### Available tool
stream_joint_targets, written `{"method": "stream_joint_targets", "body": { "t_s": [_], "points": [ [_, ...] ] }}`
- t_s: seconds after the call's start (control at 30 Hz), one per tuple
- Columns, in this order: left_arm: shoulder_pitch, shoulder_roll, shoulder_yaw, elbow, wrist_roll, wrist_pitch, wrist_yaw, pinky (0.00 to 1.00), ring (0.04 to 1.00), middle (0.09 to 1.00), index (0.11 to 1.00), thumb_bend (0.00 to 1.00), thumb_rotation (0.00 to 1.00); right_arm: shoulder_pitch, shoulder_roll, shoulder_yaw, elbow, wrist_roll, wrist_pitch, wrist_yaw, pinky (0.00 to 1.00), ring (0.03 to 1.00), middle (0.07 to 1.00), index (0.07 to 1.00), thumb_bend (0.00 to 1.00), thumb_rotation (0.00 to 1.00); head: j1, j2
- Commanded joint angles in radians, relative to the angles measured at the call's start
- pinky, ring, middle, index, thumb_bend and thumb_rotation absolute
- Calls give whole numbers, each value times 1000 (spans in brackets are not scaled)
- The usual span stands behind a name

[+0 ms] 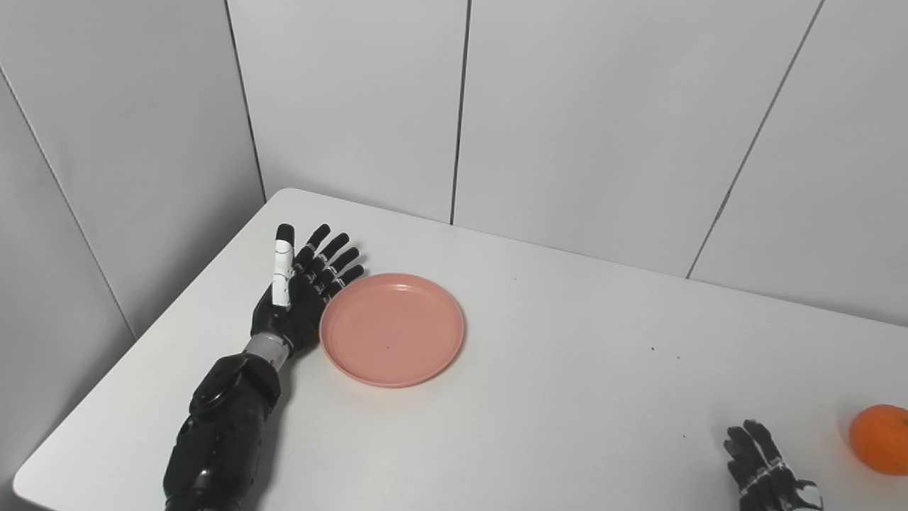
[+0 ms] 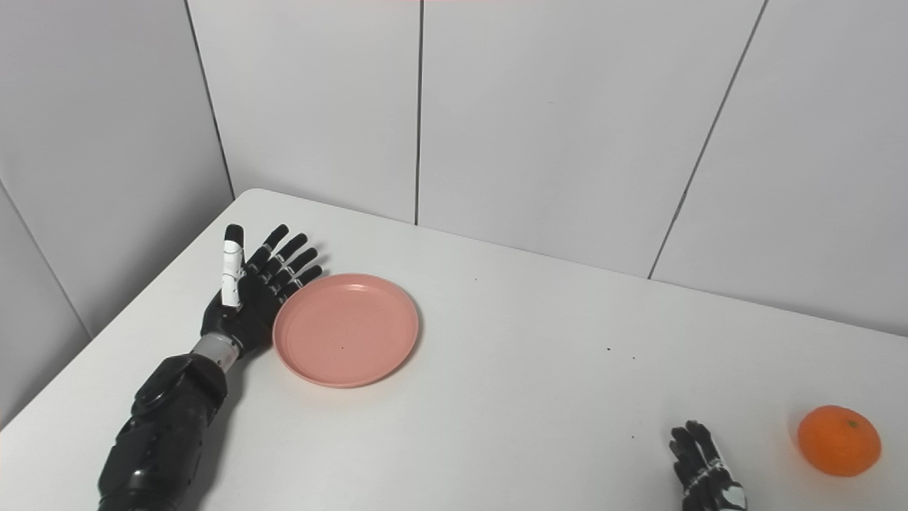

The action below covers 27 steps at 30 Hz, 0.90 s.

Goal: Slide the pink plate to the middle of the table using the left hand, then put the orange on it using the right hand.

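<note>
At the left of the frame, the left hand (image 1: 294, 294) lies on the white bench (image 1: 567, 369) with its fingers (image 1: 333, 259) spread and stretched out, holding nothing. Its palm side faces the pink plate (image 1: 392, 329), and the fingers sit right at the plate's left rim; whether they actually touch it cannot be told. A white piece runs along the thumb. The dark forearm enters from the lower left corner.

The pink plate rests flat on the bench, left of the middle of the frame, with nothing on it.

Toward the lower right, the right hand (image 2: 702, 468) shows only partly at the bottom edge, its fingers (image 2: 691, 443) slightly curled and pointing up the frame, with nothing held between them. It rests low at the bench surface.

The orange (image 2: 839, 440) sits on the bench at the far right of the frame, near the right hand but apart from it, and well apart from the plate.
</note>
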Motion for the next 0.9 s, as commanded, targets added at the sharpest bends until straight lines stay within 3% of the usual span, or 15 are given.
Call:
{"method": "stream_joint_targets", "body": {
  "t_s": [0.0, 0.13, 0.3, 0.57, 0.87],
  "points": [
    [16, -8, -10, -1, -1, 43, 1, 869, 900, 927, 956, 916, 821, 63, 31, 23, 50, 10, 17, 4, 1000, 938, 893, 894, 862, 1000, -11, 5],
    [23, -10, -19, -7, 2, 49, -1, 878, 900, 931, 961, 903, 828, 66, 34, 28, 41, 8, 23, 1, 999, 929, 886, 884, 859, 1000, -26, 11],
    [27, -11, -31, -13, 21, 48, 16, 820, 875, 911, 937, 917, 825, 72, 38, 38, 28, 8, 33, -5, 1000, 934, 887, 879, 829, 1000, -46, 22],
    [14, 4, -26, 2, -8, 70, -10, 884, 906, 938, 954, 894, 838, 72, 57, 70, 13, -27, 30, -24, 988, 920, 872, 867, 822, 1000, -153, 68],
    [4, 21, -23, 20, -9, 88, -33, 891, 923, 947, 949, 915, 819, 68, 77, 104, -16, -43, 63, -63, 997, 928, 872, 861, 834, 1000, -202, 92]
  ]
}}
